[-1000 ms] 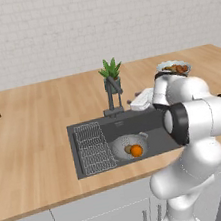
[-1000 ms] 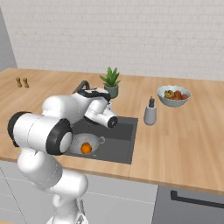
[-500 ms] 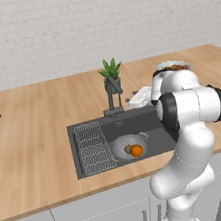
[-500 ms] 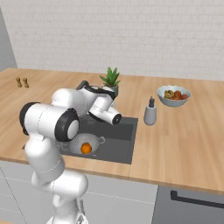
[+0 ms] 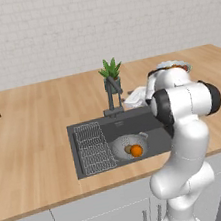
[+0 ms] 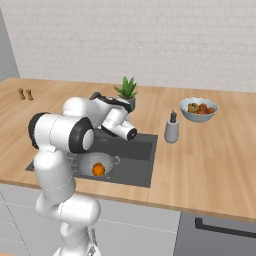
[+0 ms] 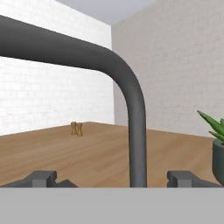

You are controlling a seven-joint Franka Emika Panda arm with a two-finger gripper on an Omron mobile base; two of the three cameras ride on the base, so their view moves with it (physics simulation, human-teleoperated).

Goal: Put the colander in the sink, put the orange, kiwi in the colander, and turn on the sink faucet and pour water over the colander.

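Both fingertips (image 7: 41,177) of wide claw (image 7: 111,179) flanking sink faucet (image 7: 136,131), untouched.

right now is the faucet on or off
Off, as far as the pictures show: no water falls from the faucet into the colander, where the orange sits. The open gripper straddles the faucet's upright pipe.

Potted plant (image 6: 126,90), fruit bowl (image 6: 199,109), soap bottle (image 6: 172,129) on counter (image 6: 220,165)

The colander (image 5: 129,146) sits in the sink (image 5: 118,140) right of the wire rack (image 5: 94,148), holding the orange (image 5: 136,151) and kiwi (image 5: 128,149); the faucet (image 5: 113,96) stands at the sink's rear edge.
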